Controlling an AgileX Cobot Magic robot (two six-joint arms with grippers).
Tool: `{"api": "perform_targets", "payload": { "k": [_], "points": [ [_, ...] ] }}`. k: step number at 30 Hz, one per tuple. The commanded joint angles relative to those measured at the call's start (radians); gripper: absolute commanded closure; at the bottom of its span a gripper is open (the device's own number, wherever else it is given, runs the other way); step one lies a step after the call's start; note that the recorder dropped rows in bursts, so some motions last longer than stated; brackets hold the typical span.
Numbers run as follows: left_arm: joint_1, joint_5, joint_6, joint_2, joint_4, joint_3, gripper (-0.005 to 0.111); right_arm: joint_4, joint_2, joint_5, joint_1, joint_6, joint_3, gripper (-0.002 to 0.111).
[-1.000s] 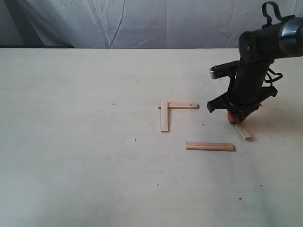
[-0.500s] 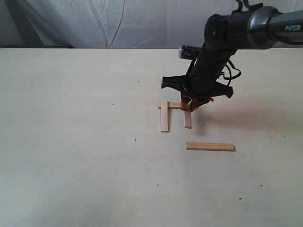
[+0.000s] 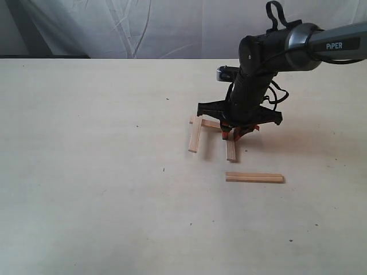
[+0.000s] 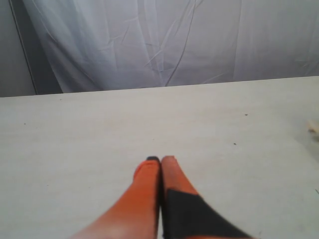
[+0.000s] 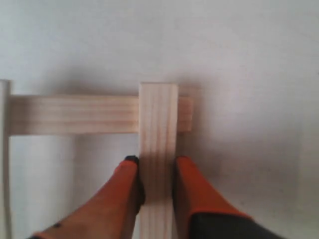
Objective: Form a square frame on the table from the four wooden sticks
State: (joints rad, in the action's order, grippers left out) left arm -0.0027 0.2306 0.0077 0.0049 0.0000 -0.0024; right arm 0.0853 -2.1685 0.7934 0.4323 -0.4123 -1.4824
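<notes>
My right gripper point(image 3: 229, 133) is shut on a wooden stick point(image 3: 230, 150) and holds it low over the table point(image 3: 86, 172). In the right wrist view the orange fingers point(image 5: 124, 184) press both sides of this stick point(image 5: 158, 119), whose far end lies across the end of a second stick point(image 5: 75, 114). That second stick point(image 3: 210, 123) is mostly in view, only its right end hidden by the gripper. A third stick point(image 3: 195, 134) lies tilted at its left end, its edge point(image 5: 4, 159) just visible from the wrist. The fourth stick point(image 3: 254, 177) lies alone nearer the front. My left gripper point(image 4: 160, 160) is shut and holds nothing.
A wrinkled white curtain point(image 3: 172, 28) hangs behind the table's far edge. Small dark specks dot the pale surface. The left arm does not show in the exterior view. A small tan piece point(image 4: 313, 127) sits at the edge of the left wrist view.
My right gripper carried its stick leftward from the table's right side onto the right end of the top stick. The left stick has tilted, its lower end swinging left.
</notes>
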Motion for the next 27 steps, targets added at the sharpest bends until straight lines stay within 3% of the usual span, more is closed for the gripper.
{"api": "perform_targets", "payload": {
  "k": [1,7,16,19,22,24,27],
  "points": [
    [-0.007,0.001,0.000,-0.005,-0.006,0.002,0.107,-0.017,0.002,-0.014,-0.002,-0.012,-0.010,0.107],
    [-0.007,0.001,0.000,-0.005,-0.006,0.002,0.107,-0.020,-0.012,-0.024,-0.002,-0.010,-0.010,0.106],
    [-0.007,0.001,0.000,-0.005,-0.006,0.002,0.107,-0.063,-0.010,-0.040,-0.002,-0.007,-0.017,0.051],
    [-0.007,0.001,0.000,-0.005,-0.006,0.002,0.107,-0.055,0.051,0.009,-0.002,-0.003,-0.017,0.050],
    [-0.007,0.001,0.000,-0.005,-0.006,0.002,0.107,-0.022,0.141,0.111,-0.043,0.178,-0.017,0.055],
    [-0.007,0.001,0.000,-0.005,-0.006,0.002,0.107,0.015,0.177,0.171,-0.077,0.282,-0.014,0.065],
    [-0.007,0.001,0.000,-0.005,-0.006,0.002,0.107,0.034,0.241,0.198,-0.134,0.367,0.036,0.091]
  ]
}}
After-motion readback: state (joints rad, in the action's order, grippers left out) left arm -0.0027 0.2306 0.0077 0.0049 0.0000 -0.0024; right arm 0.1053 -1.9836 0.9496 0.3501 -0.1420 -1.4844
